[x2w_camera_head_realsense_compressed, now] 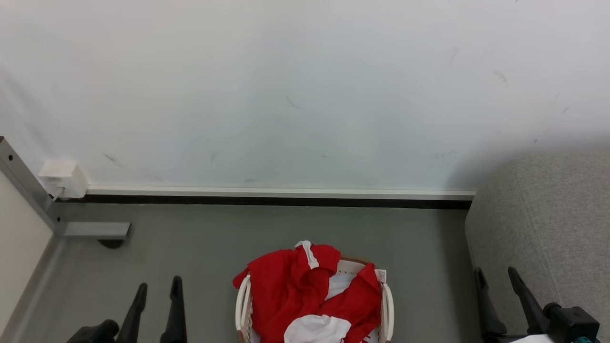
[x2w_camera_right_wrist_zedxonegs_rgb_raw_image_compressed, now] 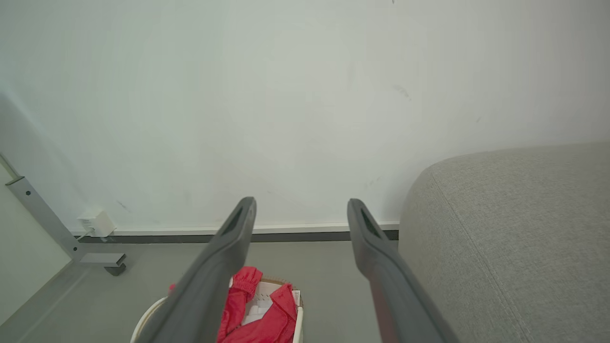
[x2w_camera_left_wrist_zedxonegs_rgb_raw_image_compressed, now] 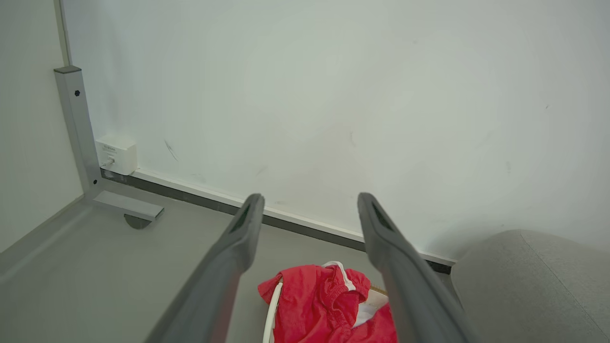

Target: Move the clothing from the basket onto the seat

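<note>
1. We see the basket (x2w_camera_head_realsense_compressed: 387, 305) standing on the grey floor (x2w_camera_head_realsense_compressed: 190, 238), near us and roughly midway between our two claws. Its near end is cut off by the bottom edge of the head view.
2. The clothing (x2w_camera_head_realsense_compressed: 295, 286) lies heaped inside the basket. It is red fabric with a white panel on the near side and a white-trimmed band at the far top. One red fold hangs over the basket's left rim.
3. The seat (x2w_camera_head_realsense_compressed: 548, 214) stands to the right of the basket and apart from it, with a strip of floor between them. Its far end reaches close to the white wall (x2w_camera_head_realsense_compressed: 286, 95).
4. Our left gripper (x2w_camera_head_realsense_compressed: 159, 283) hangs at the near left, over the floor and left of the basket. Its fingers point toward the wall and stand wide apart, touching neither basket nor clothing.
5. Our right gripper (x2w_camera_head_realsense_compressed: 495, 271) hangs at the near right, in front of the seat's left edge and well to the right of the basket. Its fingers are also spread wide.
6. A pale skirting board (x2w_camera_head_realsense_compressed: 286, 193) with a dark strip beneath it runs along the foot of the wall.
7. At the far left a grey metal post (x2w_camera_head_realsense_compressed: 24, 186) rises from a flat foot on the floor. A small white box (x2w_camera_head_realsense_compressed: 64, 178) sits on the wall just beside it.
</note>
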